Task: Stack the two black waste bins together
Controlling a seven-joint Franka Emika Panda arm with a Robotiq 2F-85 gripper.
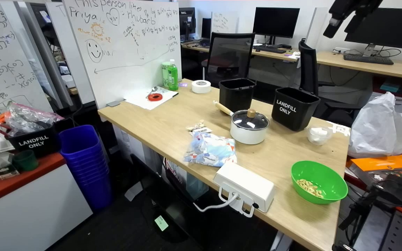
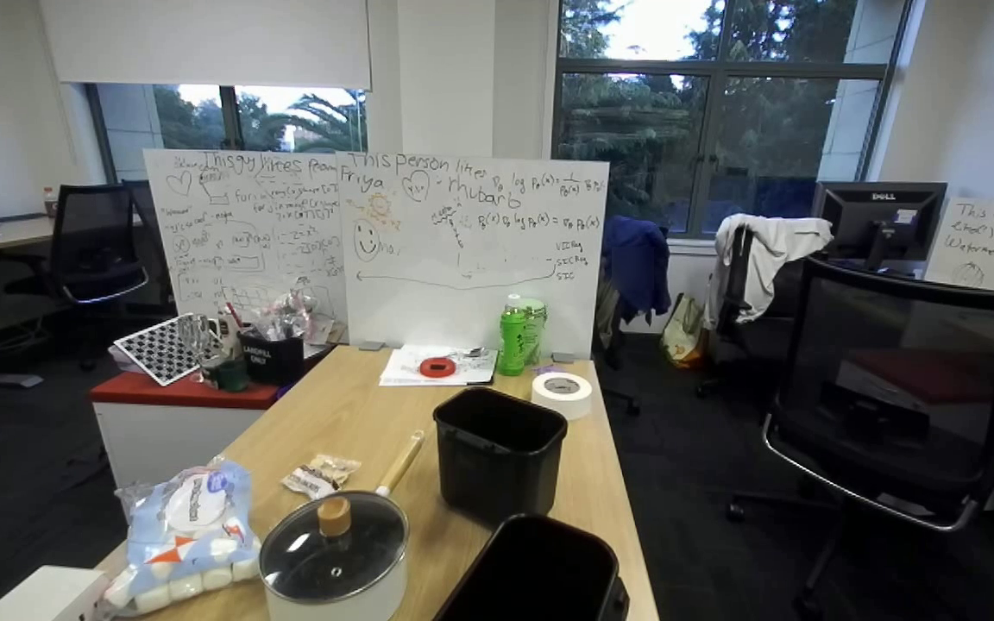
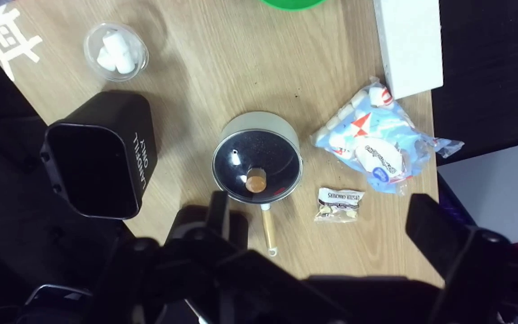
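Note:
Two black waste bins stand upright and apart on the table. The bin with white "LANDFILL ONLY" lettering (image 1: 288, 113) is nearer the clear cup; it also shows in an exterior view (image 2: 540, 569) and in the wrist view (image 3: 126, 112). The plain-sided bin (image 1: 236, 96) stands farther back, also in an exterior view (image 2: 497, 474). In the wrist view this plain bin (image 3: 238, 229) is mostly hidden behind a gripper finger. Both bins look empty inside where visible. My gripper (image 1: 340, 28) hangs high above the table. In the wrist view the gripper (image 3: 319, 200) is open with nothing between its fingers.
A white lidded pot (image 1: 248, 134) stands beside the bins, its handle pointing toward the plain bin. A marshmallow bag (image 1: 211, 150), cracker packet (image 3: 340, 204), clear cup (image 1: 319, 135), green bowl (image 1: 330, 181) and tape roll (image 1: 201, 86) are also on the table (image 1: 173, 115).

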